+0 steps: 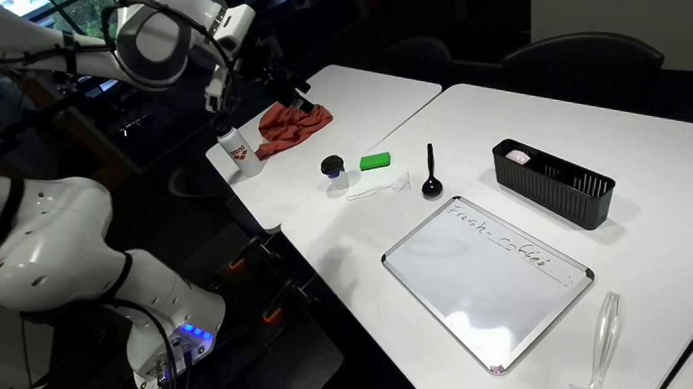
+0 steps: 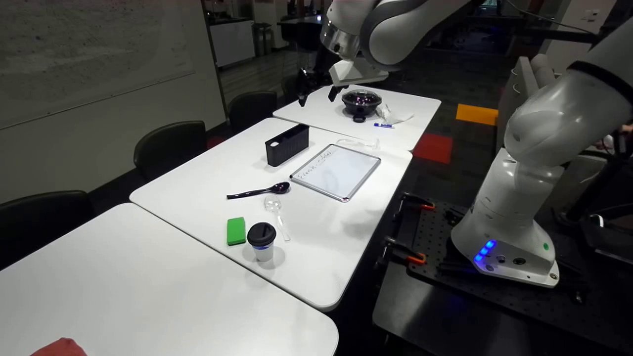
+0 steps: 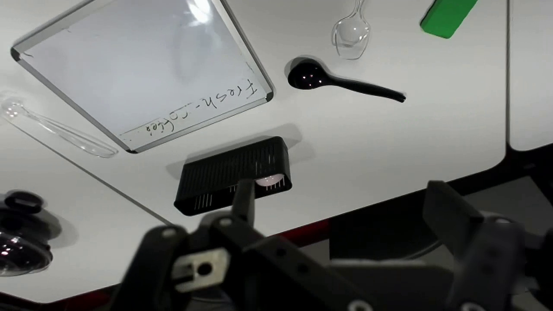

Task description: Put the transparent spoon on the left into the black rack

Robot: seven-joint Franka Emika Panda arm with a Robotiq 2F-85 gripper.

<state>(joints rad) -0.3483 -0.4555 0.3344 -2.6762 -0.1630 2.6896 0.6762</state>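
Note:
The transparent spoon (image 1: pixel 399 184) lies flat on the white table beside the black spoon in both exterior views (image 2: pixel 273 203). In the wrist view its bowl (image 3: pixel 352 36) shows at the top, and its handle runs out of the picture. The black rack (image 1: pixel 554 189) stands on the table beyond the whiteboard, with a pale pink round thing inside at one end. The rack also shows in an exterior view (image 2: pixel 289 148) and in the wrist view (image 3: pixel 233 172). My gripper (image 3: pixel 341 185) is open and empty, raised above the table, also in an exterior view (image 2: pixel 317 99).
A whiteboard (image 1: pixel 488 280) lies near the rack. A longer clear utensil (image 1: pixel 603 351) lies past it. A black spoon (image 1: pixel 431 182), green block (image 1: pixel 375 161), lidded cup (image 1: pixel 336 172), red cloth (image 1: pixel 290 128) and white bottle (image 1: pixel 243 154) stand or lie around. A black bowl (image 2: pixel 362 101) is farther off.

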